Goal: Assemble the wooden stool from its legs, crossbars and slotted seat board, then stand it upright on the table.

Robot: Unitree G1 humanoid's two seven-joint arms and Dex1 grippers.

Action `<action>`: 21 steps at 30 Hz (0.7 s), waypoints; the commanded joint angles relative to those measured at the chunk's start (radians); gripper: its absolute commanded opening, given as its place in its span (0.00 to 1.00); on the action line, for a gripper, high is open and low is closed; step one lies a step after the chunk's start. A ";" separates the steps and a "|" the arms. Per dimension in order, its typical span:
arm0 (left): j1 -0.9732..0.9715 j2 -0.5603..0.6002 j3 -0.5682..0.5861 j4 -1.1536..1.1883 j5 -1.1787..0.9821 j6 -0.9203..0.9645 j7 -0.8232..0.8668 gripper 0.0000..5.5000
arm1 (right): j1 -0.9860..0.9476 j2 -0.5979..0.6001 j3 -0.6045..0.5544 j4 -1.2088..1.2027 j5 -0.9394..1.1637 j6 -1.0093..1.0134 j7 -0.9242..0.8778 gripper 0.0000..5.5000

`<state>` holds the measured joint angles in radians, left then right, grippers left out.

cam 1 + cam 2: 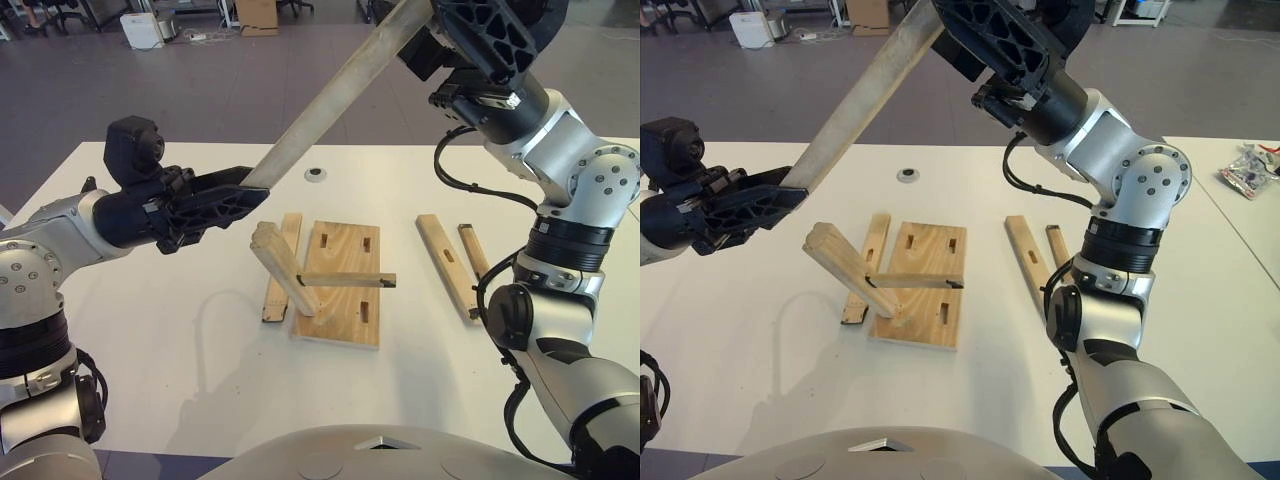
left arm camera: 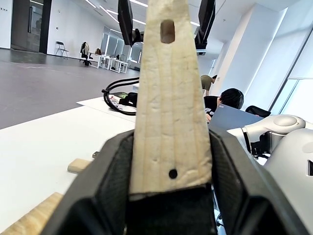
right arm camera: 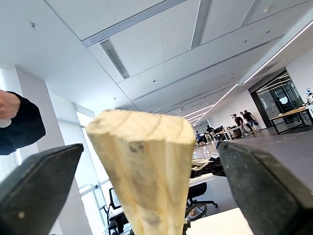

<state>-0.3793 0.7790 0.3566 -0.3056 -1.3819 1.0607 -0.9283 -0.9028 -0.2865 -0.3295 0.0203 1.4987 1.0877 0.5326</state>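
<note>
A long wooden leg (image 1: 330, 95) slants up over the table. My left gripper (image 1: 243, 192) is shut on its lower end, and the fingers (image 2: 112, 171) press both sides. Its upper end (image 3: 142, 147) sticks out between the fingers of my right gripper (image 1: 432, 30), which is open with gaps on both sides. Below, the slotted seat board (image 1: 345, 250) lies flat. A second leg (image 1: 278, 262) stands tilted in it, with a crossbar (image 1: 350, 280) jutting out sideways. Another leg (image 1: 282, 262) lies at the board's left edge.
Right of the board lie a slotted leg (image 1: 446, 265) and a thinner crossbar (image 1: 474, 252). A small dark round fitting (image 1: 316, 175) sits on the white table (image 1: 150, 330) behind the board. A neighbouring table at the right holds a bag of small parts (image 1: 1248, 165).
</note>
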 commanded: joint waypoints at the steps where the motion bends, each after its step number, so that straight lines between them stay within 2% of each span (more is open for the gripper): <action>1: -0.017 -0.003 -0.016 -0.025 -0.028 0.000 0.027 0.38 | -0.016 -0.017 0.016 -0.007 0.013 0.002 -0.019 0.79; 12: -0.039 -0.008 -0.033 -0.027 -0.037 -0.019 0.065 0.38 | 0.029 -0.027 0.052 -0.017 -0.008 -0.001 -0.010 0.40; 16: -0.029 -0.010 -0.026 -0.030 -0.039 -0.022 0.072 0.38 | 0.033 -0.029 0.054 -0.016 -0.014 -0.009 -0.014 0.39; 19: -0.047 -0.052 -0.009 0.004 -0.046 -0.051 0.163 0.38 | 0.029 -0.033 0.056 -0.008 -0.037 -0.022 -0.016 0.39; 20: -0.054 -0.061 0.001 0.020 -0.052 -0.059 0.186 0.44 | 0.026 -0.036 0.056 -0.003 -0.050 -0.030 -0.017 0.38; 21: -0.061 -0.067 0.016 0.036 -0.043 -0.081 0.194 0.46 | 0.014 -0.040 0.055 0.013 -0.085 -0.057 -0.025 0.38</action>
<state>-0.4099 0.7183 0.3380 -0.2972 -1.4261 1.0152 -0.7649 -0.8858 -0.3102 -0.2769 0.0199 1.4546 1.0524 0.5170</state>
